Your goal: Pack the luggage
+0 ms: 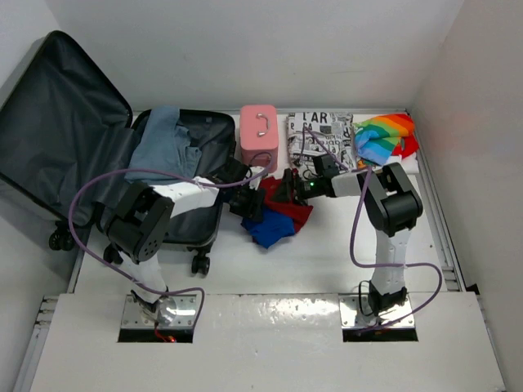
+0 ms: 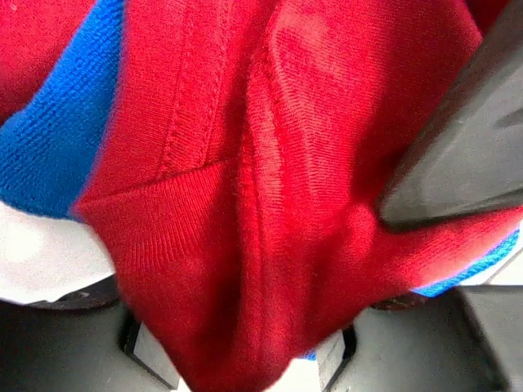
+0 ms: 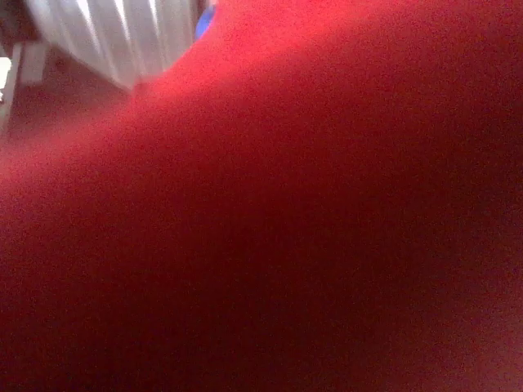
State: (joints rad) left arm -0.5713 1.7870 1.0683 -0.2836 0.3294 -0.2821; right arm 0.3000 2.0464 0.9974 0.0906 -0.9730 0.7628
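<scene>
Mid-table, the left gripper (image 1: 248,207) sits half open around the red-and-blue garment (image 1: 274,229) at its 9 o'clock side, the right gripper (image 1: 288,193) gapes wide at its 12 o'clock edge, and the luggage (image 1: 61,122) lies open at 10 o'clock.

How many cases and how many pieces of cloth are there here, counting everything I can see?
Cases: 2 (dark grey suitcase, pink box case)
Cloth pieces: 4 (grey-blue shirt, red-and-blue garment, black-and-white printed piece, rainbow piece)
Total: 6
</scene>
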